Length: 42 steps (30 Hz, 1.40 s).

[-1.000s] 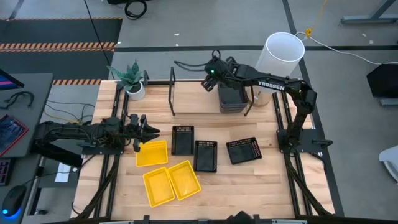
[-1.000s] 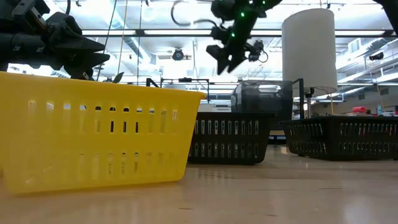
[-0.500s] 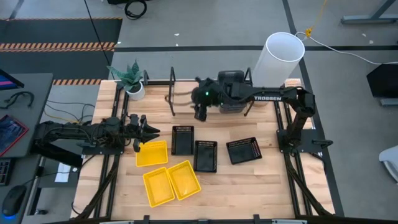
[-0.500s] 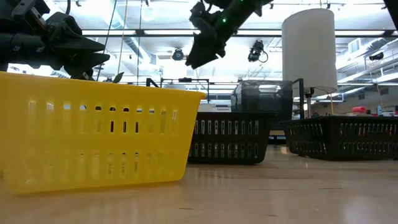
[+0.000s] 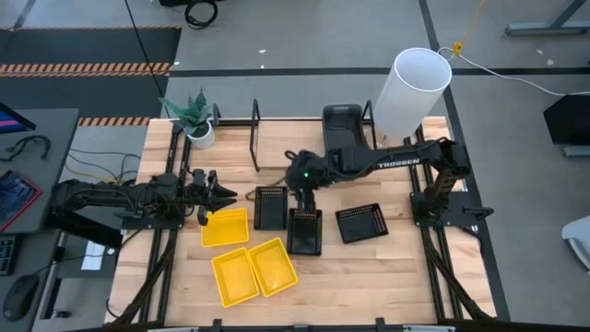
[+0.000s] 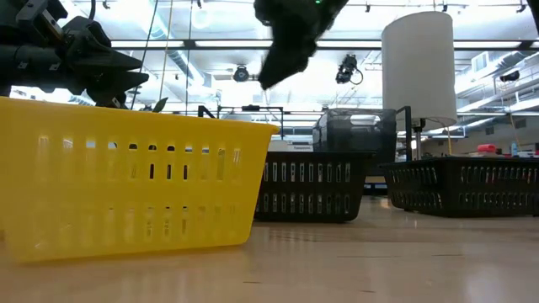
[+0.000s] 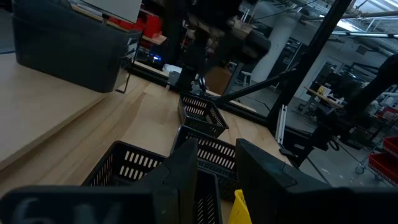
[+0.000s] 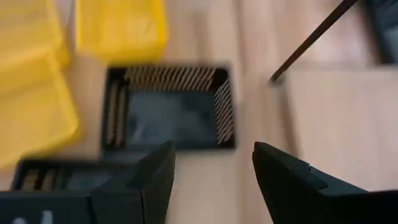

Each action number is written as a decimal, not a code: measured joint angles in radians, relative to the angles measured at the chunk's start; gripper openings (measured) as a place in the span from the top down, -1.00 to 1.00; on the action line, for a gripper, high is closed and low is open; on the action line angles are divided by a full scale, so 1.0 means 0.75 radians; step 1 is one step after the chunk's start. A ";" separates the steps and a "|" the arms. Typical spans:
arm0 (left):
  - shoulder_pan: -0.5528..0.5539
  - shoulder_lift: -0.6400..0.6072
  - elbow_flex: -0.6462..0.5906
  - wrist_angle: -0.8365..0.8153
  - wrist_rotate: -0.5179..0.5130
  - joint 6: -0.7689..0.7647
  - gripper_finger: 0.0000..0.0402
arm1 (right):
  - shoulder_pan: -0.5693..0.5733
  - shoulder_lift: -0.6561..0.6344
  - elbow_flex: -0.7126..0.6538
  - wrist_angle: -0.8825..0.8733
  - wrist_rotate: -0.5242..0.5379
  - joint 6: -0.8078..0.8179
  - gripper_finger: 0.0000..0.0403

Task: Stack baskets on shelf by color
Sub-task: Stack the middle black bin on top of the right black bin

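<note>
Right gripper (image 5: 300, 189) hangs wide open and empty above two black baskets (image 5: 270, 207), near the shelf (image 5: 277, 152). Left gripper (image 5: 221, 194), slightly parted, waits over a yellow basket (image 5: 226, 228).

Shelf board (image 5: 286, 148) bare left of grey basket stack (image 5: 342, 136); wire uprights (image 5: 255, 136) stand at its two sides and black baskets (image 5: 270, 207) on the table in front.

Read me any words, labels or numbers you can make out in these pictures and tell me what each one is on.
"TROSSEN": white letters on the dark right robot arm, seen in the high view and just legible.
No other text can be read; the yellow, black and dark-grey plastic baskets show no labels.
</note>
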 joint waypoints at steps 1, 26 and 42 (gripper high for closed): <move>0.000 0.000 0.000 0.000 0.000 0.000 0.42 | 0.012 0.000 0.000 -0.052 -0.010 0.019 -0.09; 0.000 0.000 0.000 -0.001 0.000 0.000 0.42 | 0.136 0.158 -0.227 0.098 0.026 0.159 -0.09; 0.000 0.000 0.000 0.001 0.000 0.000 0.42 | 0.127 0.262 -0.214 0.019 0.052 0.116 0.80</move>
